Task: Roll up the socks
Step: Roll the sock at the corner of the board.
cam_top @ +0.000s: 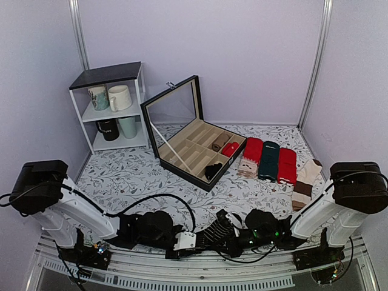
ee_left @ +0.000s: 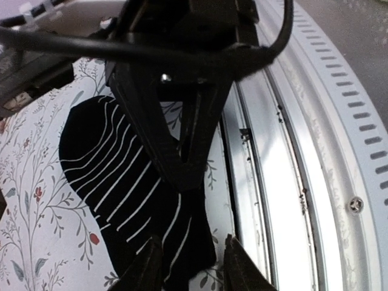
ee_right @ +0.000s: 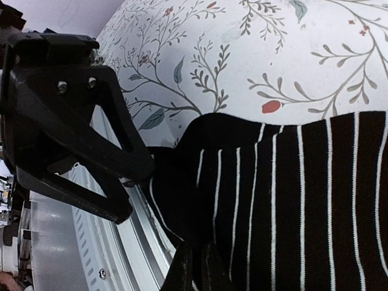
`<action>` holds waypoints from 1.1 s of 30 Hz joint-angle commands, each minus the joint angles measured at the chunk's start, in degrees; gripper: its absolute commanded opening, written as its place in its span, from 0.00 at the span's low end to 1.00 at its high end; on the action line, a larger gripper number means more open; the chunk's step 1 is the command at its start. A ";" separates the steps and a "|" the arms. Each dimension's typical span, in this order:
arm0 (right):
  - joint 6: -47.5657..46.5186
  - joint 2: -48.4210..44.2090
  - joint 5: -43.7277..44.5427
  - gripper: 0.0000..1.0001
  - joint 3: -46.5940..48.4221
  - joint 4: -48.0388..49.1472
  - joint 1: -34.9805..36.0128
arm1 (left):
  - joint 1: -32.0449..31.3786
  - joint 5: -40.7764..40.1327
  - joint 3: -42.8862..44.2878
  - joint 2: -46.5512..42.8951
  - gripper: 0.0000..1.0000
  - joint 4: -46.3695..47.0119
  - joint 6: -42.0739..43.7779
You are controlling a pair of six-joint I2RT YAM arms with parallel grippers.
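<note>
The socks (ee_left: 115,173), black with thin white stripes, lie flat on the floral cloth by the table's near edge, where both arms meet low (cam_top: 222,228). My left gripper (ee_left: 191,268) stands open around the socks' narrow end. One finger touches the fabric and the other stands clear of it. My right gripper (ee_right: 195,270) is shut on the striped fabric (ee_right: 291,212). In the left wrist view the right gripper (ee_left: 182,173) pinches the socks just ahead of my left fingers. The left gripper (ee_right: 130,194) shows at the socks' corner in the right wrist view.
A metal rail (ee_left: 285,182) runs along the table's near edge beside the socks. Farther back stand an open black compartment box (cam_top: 182,124), a row of red and green socks (cam_top: 268,159), cream-and-brown socks (cam_top: 306,179) and a white shelf with mugs (cam_top: 112,106).
</note>
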 commanded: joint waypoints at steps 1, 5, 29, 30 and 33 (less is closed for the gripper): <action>0.54 3.82 -2.49 0.01 -2.90 -18.25 -0.26 | -1.13 0.09 1.51 2.70 0.34 -0.51 -0.01; 0.39 3.95 -2.67 0.01 -2.81 -18.27 -0.31 | -1.14 -1.40 2.68 4.61 0.33 -2.07 -0.68; -2.35 -43.50 19.90 0.41 -13.79 -25.35 -0.38 | -0.06 -7.75 10.54 5.51 0.00 -22.46 -21.26; -2.56 -46.25 21.01 0.42 -13.89 -27.28 -0.44 | -0.03 -7.83 10.59 5.44 0.00 -22.58 -22.82; -2.65 -50.90 24.03 0.44 -13.84 -31.54 -0.38 | -0.16 -7.96 10.22 4.97 0.00 -21.54 -27.15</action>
